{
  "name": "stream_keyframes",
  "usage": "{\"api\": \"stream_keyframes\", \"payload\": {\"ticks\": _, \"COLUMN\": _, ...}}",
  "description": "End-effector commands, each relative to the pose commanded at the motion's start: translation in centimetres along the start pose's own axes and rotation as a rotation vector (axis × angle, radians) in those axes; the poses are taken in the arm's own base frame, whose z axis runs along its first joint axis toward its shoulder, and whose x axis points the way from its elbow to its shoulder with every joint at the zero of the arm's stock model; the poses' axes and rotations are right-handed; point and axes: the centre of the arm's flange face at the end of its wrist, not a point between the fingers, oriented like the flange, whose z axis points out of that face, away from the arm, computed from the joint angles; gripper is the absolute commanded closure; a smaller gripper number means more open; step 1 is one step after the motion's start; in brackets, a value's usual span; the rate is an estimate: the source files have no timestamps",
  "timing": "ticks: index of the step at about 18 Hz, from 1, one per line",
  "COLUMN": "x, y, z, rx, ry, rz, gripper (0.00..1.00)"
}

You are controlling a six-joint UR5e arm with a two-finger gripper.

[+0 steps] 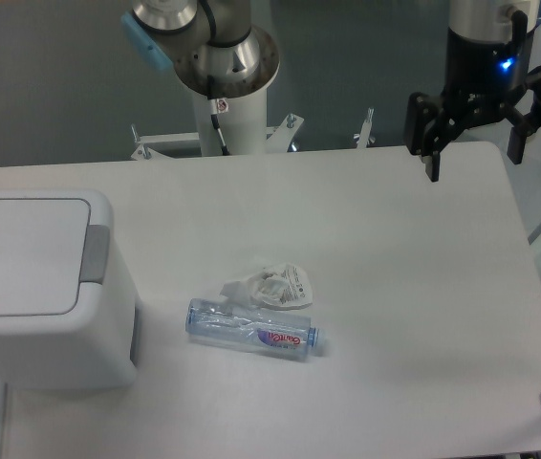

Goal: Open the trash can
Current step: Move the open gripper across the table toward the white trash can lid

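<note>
Trash can (36, 287) sits at the table's (395, 287) left edge, lid flat and closed. Gripper (476, 158) hangs above the far right corner, fingers spread, holding nothing, well apart from it.

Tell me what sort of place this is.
Probably a robotics lab test bench: an arm's open claw hangs over a bare white table staged with a shut trash can, a bottle and a crumpled wrapper.

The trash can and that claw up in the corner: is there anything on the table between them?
Mostly bare table in the camera view. The crumpled wrapper and clear bottle lie nearer, below the direct line from the open gripper to the trash can.
</note>
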Motion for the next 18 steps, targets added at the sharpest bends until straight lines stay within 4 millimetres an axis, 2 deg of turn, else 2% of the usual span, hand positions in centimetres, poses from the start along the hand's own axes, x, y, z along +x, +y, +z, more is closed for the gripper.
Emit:
{"api": "stream_keyframes", "payload": {"ticks": 2, "x": 0.0, "y": 0.0, "z": 0.1, "rx": -0.002, "ry": -0.001, "rz": 0.0, "gripper": 0.0}}
{"api": "stream_keyframes", "payload": {"ticks": 4, "x": 0.9, "y": -0.4, "z": 0.0, "rx": 0.006, "ry": -0.002, "rz": 0.013, "gripper": 0.0}}
{"api": "stream_keyframes", "payload": {"ticks": 7, "x": 1.9, "y": -0.7, "z": 1.0, "rx": 0.042, "ry": -0.016, "rz": 0.037, "gripper": 0.0}}
{"api": "stream_keyframes", "payload": {"ticks": 11, "x": 3.5, "y": 0.1, "z": 1.4, "rx": 0.037, "ry": -0.003, "rz": 0.051, "gripper": 0.0}}
{"api": "stream_keyframes", "payload": {"ticks": 15, "x": 6.8, "y": -0.6, "z": 1.5, "rx": 0.041, "ry": 0.022, "rz": 0.079, "gripper": 0.0}}
{"api": "stream_keyframes", "payload": {"ticks": 18, "x": 9.0, "y": -0.9, "z": 2.0, "rx": 0.04, "ry": 0.052, "rz": 0.017, "gripper": 0.0}}
